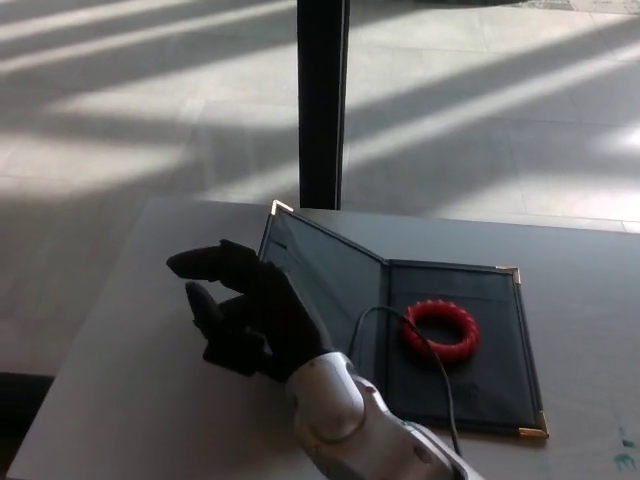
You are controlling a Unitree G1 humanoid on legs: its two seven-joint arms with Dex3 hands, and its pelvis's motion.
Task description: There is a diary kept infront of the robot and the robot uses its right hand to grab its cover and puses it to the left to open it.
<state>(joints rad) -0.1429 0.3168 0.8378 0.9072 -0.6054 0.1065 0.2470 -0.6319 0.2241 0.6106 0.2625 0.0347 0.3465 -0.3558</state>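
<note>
Dark green and leathery-looking, the flat diary with little brass corner caps (pixel 400 310) sits open on the pale grey table (pixel 130 400) right in front of us, a bit right of centre. Its right half lies flat on the tabletop, while the left cover (pixel 315 275) is tilted up off the surface, leaning over to the left but not lying down yet, with its top brass corner poking up near the table's far edge. On the flat right page there's a red ribbed rubber ring (pixel 441 330), sitting roughly in the middle. Our black right hand (pixel 250 310) comes in from the bottom on a silver-grey forearm (pixel 345 430) and is out past the left side of the diary, over bare table just beside the raised cover. The fingers are spread apart, thumb and both thick fingers fanned out to the left, gripping nothing; whether the back of the hand is actually touching the cover, we can't tell from this angle. A thin black cable (pixel 405 345) loops from the wrist across the spine and the lower part of the right page. Beyond the table we've got a black vertical post (pixel 322 100) and a sunlit tiled floor (pixel 500 100) with long stripes of shadow.
</note>
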